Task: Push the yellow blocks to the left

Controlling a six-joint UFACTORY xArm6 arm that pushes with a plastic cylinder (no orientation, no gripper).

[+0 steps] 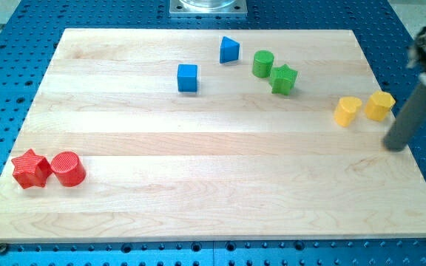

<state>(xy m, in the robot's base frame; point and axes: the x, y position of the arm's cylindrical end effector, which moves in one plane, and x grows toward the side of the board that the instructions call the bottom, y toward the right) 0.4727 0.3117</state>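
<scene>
Two yellow blocks sit near the board's right edge: a yellow block with a rounded, heart-like shape [347, 111] and, just to its right, a yellow block of roughly hexagonal shape [380, 106]. They stand close together with a small gap. My tip [397, 146] is at the end of the dark rod at the view's right, below and slightly right of the hexagonal yellow block, apart from it.
A blue cube [187, 77] and a blue wedge-like block [229, 50] lie at the top centre. A green cylinder [262, 63] and a green star [283, 79] lie right of them. A red star [30, 168] and a red cylinder [68, 168] sit at the lower left. The wooden board [213, 199] rests on a blue perforated table.
</scene>
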